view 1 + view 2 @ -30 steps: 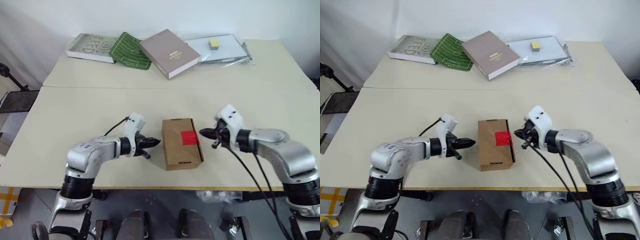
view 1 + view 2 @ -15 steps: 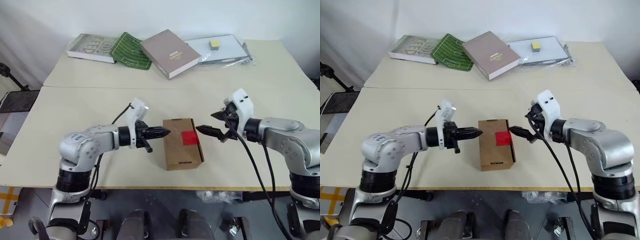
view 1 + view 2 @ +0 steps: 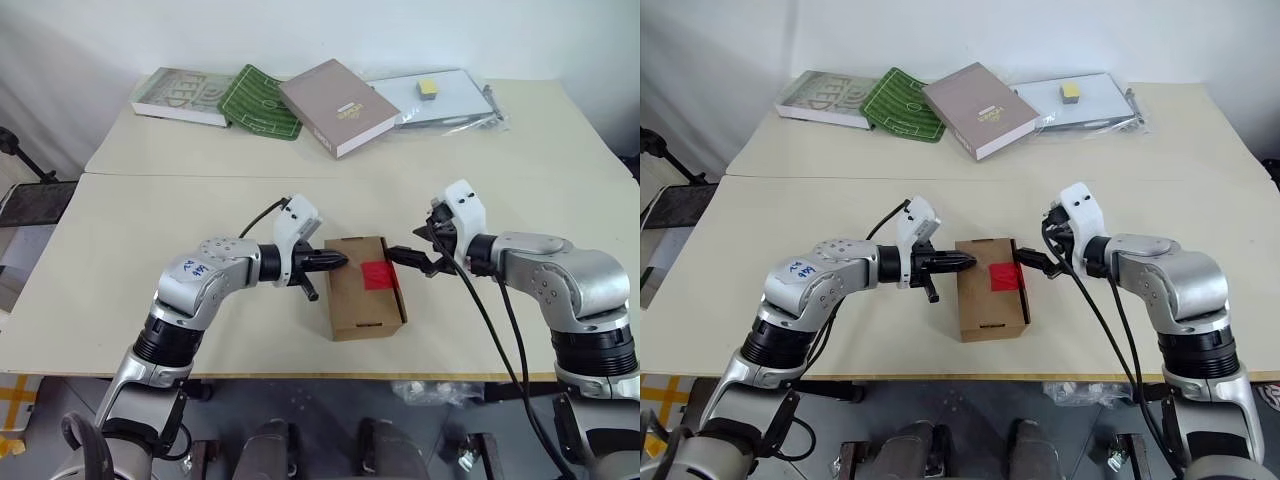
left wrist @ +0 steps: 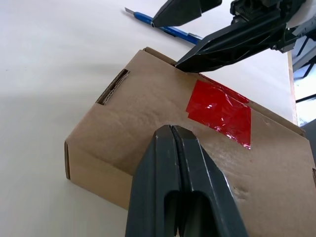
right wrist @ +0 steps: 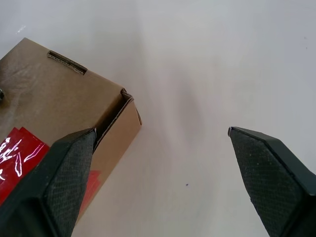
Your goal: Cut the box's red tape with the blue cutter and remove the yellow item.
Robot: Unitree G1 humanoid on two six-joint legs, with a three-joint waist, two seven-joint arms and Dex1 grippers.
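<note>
Box [image 3: 364,286] sits closed near the front edge of the table [image 3: 150,230], roughly centre between the two arms. Red tape [image 3: 378,275] is stuck on the lid toward its 3 o'clock edge and wraps over that edge; it looks slit along the edge in the left wrist view.

Left gripper [image 3: 338,262] comes in from 9 o'clock of the box, fingers pressed fully together, nothing between them. Its tip is over the lid's 9 o'clock edge near the far corner; can't tell if it touches the cardboard.

Right gripper [image 3: 408,255] comes in from 3 o'clock, fingers spread wide, holding nothing. In the right wrist view one finger [image 5: 54,177] is at the box's taped edge, the other is out over bare table. Contact with the box: can't tell.

Blue cutter [image 4: 165,27] lies on the table beyond the box, seen in the left wrist view past the right gripper's fingers, with its blade end pointing away from the robot's right arm. Nothing is gripping it.

At 12 o'clock, along the far side of the table: a grey book [image 3: 180,93], a green patterned book [image 3: 258,100], a brownish book [image 3: 338,105], and a clear plastic folder [image 3: 445,100] with a pale yellow block [image 3: 427,87] on it.
</note>
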